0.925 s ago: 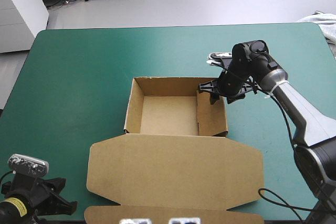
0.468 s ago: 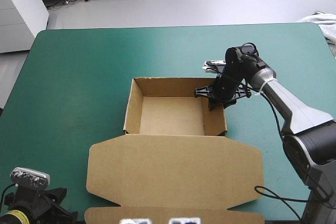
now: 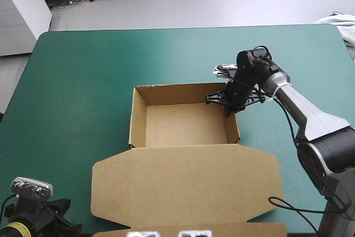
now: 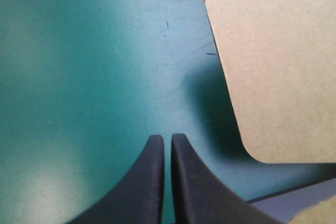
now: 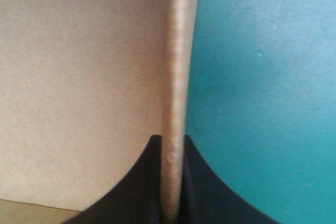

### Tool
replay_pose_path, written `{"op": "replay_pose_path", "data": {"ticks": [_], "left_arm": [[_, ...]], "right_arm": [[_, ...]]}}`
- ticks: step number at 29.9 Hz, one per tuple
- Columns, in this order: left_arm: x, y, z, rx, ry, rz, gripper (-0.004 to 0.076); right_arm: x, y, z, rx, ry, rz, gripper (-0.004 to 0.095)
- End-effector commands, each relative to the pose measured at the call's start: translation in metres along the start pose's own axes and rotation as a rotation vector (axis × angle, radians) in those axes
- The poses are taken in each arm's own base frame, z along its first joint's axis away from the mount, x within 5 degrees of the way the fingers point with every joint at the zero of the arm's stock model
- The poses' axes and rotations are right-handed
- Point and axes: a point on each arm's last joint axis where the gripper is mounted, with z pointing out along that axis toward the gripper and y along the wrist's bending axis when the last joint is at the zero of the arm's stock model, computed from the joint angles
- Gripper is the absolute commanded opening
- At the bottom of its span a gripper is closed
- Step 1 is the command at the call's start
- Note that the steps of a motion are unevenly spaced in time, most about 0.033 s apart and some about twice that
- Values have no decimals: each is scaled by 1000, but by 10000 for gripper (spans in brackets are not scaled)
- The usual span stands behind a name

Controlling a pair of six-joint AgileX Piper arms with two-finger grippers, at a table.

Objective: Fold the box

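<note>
1. The box's [image 3: 183, 126] right inner flap, which earlier stood inside the tray, now lies against the right wall.
2. The right gripper [image 5: 172, 148] has shifted onto that wall, its fingers [image 5: 202, 187] astride it.

Box [image 3: 186, 123] at table [image 3: 83, 81] ctr, lid [image 3: 186, 184] flat twd near edge; R gripper [image 5: 172, 144] astride its right wall [image 3: 233, 129]; L gripper [image 4: 167, 139] near-left.

Right gripper [image 5: 171, 142]: jaws pinched on an upright wall of the brown box [image 5: 79, 87]; one jaw inside, the other outside above the teal-green table [image 5: 262, 103].
</note>
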Motion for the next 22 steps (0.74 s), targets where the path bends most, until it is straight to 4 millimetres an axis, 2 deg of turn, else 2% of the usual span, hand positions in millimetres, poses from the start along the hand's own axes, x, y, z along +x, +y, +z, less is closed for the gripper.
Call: {"op": "replay_pose_path", "data": {"ticks": [1, 4, 8, 14, 22], "left_arm": [[-8, -1, -5, 7, -43, -4, 22], [-8, -1, -5, 7, -43, -4, 22], [-8, -1, -5, 7, -43, -4, 22], [-8, 0, -5, 6, -39, -4, 22], [-8, 0, -5, 6, -39, -4, 22]], "right_arm": [[2, -3, -43, 54, -110, -9, -19], [1, -12, -60, 71, -162, 5, -19], [3, -41, -82, 82, -215, 81, -19], [14, -98, -120, 123, -309, 211, -19], [47, -182, -165, 219, -407, 405, -19]]}}
